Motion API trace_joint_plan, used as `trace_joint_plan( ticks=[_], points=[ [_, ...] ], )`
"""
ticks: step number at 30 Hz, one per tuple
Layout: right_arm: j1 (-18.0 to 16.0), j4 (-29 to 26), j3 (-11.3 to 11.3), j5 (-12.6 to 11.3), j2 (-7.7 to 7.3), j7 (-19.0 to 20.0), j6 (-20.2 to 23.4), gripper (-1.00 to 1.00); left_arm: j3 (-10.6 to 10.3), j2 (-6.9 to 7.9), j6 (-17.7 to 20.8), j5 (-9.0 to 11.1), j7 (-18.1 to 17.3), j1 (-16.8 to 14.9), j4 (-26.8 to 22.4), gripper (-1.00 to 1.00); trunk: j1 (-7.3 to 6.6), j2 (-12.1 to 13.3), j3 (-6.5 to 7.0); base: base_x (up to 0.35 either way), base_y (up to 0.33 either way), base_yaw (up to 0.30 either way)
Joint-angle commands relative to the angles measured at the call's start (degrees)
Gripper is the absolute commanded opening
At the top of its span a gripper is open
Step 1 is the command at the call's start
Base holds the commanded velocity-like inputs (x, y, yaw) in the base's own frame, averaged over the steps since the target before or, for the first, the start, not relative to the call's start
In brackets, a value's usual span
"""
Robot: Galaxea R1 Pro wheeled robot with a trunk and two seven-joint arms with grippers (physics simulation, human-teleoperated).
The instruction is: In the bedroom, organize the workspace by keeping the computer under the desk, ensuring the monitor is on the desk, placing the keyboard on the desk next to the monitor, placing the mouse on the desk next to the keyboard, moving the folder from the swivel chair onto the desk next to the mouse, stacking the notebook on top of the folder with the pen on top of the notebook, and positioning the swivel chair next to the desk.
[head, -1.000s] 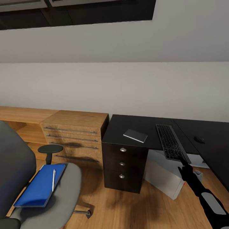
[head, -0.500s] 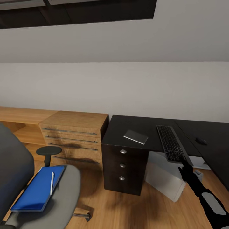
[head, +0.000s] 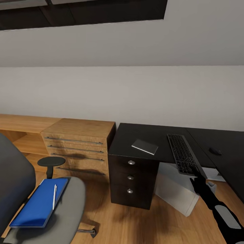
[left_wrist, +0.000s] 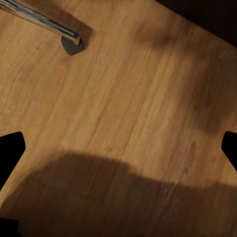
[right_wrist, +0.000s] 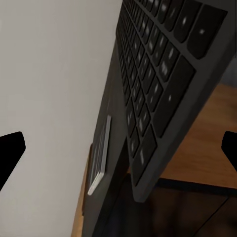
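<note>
Keyboard (head: 183,154): we see it on the bench (head: 142,135), near end overhanging the front edge.
Long axis: running away from us, toward the wall.
Right claw (head: 195,176): just below that near end; grip we cannot tell.
Left claw: fingers spread over bare floor, holding nothing.

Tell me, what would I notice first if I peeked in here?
Probably the bright blue folder on the grey chair, with a white pen lying on it. Next, the keyboard jutting over the black desk's front edge, with the right gripper at its near end.

Matt black desk (head: 145,135) w/ metal knobs, glossy blue folder (head: 39,203), grey cloth swivel chair (head: 15,179), wood-grain floor (left_wrist: 123,98)
</note>
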Motion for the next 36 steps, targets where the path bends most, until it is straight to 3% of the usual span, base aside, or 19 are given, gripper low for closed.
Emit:
trace_joint_plan(
  ticks=[1,7,12,20,36],
  points=[
    [-0.04,0.08,-0.14,-0.61,0.01,0.03,0.55,1.0,-0.48,0.05,-0.25,0.49,0.38,-0.03,0.02,1.0,-0.01,-0.03,-0.05,0.002,0.0,0.0],
    [-0.04,1.05,-0.41,-0.79,-0.04,-0.1,0.61,1.0,-0.48,0.05,-0.25,0.48,0.38,-0.03,0.02,1.0,-0.01,-0.03,-0.05,0.001,0.0,0.0],
    [-0.04,2.38,-2.67,-0.9,-0.19,-0.19,0.79,1.0,-0.48,0.03,-0.28,0.48,0.37,-0.03,0.02,1.0,-0.01,-0.03,-0.05,0.0,0.0,0.0],
    [-0.04,3.25,-6.36,-0.97,-0.17,-0.36,4.56,1.0,-0.48,-0.03,-0.31,0.49,0.4,-0.03,0.02,1.0,-0.01,-0.03,-0.05,0.0,0.0,0.0],
    [-0.04,3.36,-6.97,-0.89,-0.08,-0.45,5.63,1.0,-0.51,-0.03,-0.32,0.49,0.38,-0.03,0.02,1.0,-0.01,-0.03,-0.05,0.034,0.0,0.0]
  ],
)
